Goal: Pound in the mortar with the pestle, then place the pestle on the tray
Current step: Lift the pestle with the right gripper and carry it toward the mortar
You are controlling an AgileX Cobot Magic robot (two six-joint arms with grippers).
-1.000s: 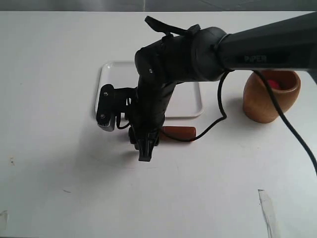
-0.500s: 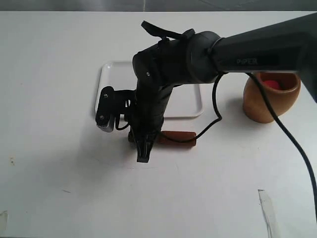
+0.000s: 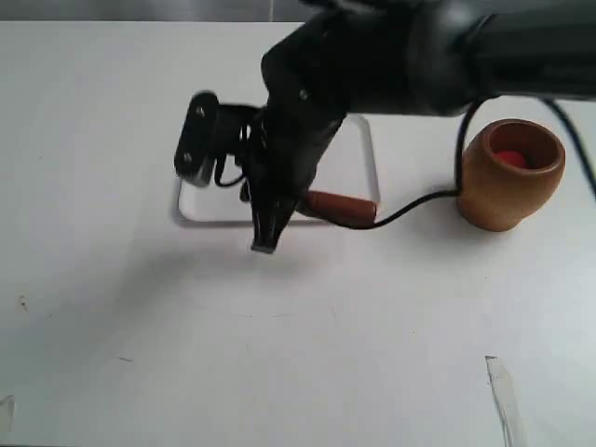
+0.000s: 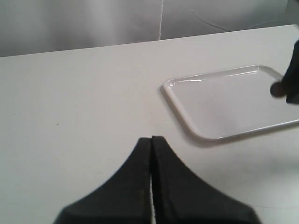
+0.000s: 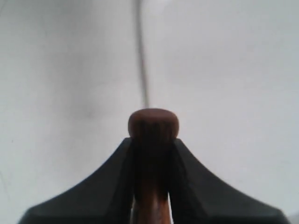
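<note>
Your right pincer (image 5: 153, 145) has just lifted the pestle (image 3: 341, 207) off the desk (image 3: 279, 354) — clamped on its thin handle, it now hangs apart, left of the mortar (image 3: 507, 182). Pounding is yet to come, so carry it across. Left pincer (image 4: 151, 144) — fully closed, holding nothing.

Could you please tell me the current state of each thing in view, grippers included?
mortar: upright on the table, something red inside.
tray: flat on the table.
pestle: gripped near its knob, roughly level, outside the mortar.
right gripper: shut on the pestle.
left gripper: shut, holding nothing.
</note>
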